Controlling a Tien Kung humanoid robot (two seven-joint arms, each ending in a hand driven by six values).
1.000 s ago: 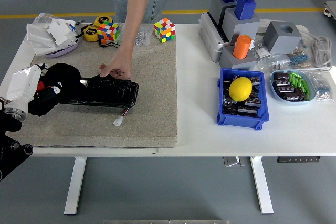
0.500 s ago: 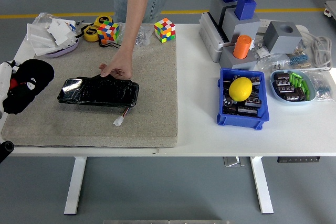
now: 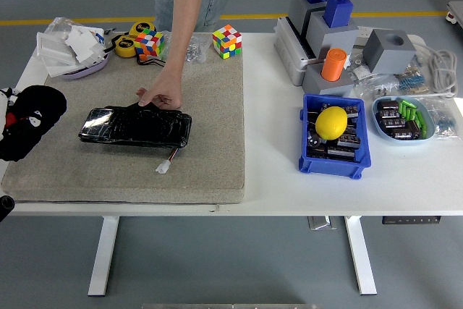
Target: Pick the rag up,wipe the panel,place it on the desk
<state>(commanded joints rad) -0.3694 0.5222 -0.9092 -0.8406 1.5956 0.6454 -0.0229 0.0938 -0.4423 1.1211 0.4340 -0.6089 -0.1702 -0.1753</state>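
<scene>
Soft black cloth rag (image 3: 32, 117) bunched in my left hand (image 3: 7, 106), grip hidden; light, limp, best held mid-bundle.

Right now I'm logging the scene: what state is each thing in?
Black rag: bunched at the mat's left edge.
Black panel: flat on the mat, uncovered.
Person's hand: pressing the panel's far edge.
Yellow ball: resting in the blue bin.

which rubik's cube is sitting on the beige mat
The right cube, at the mat's far right corner; the left cube also sits on the mat, near its far edge.
</scene>
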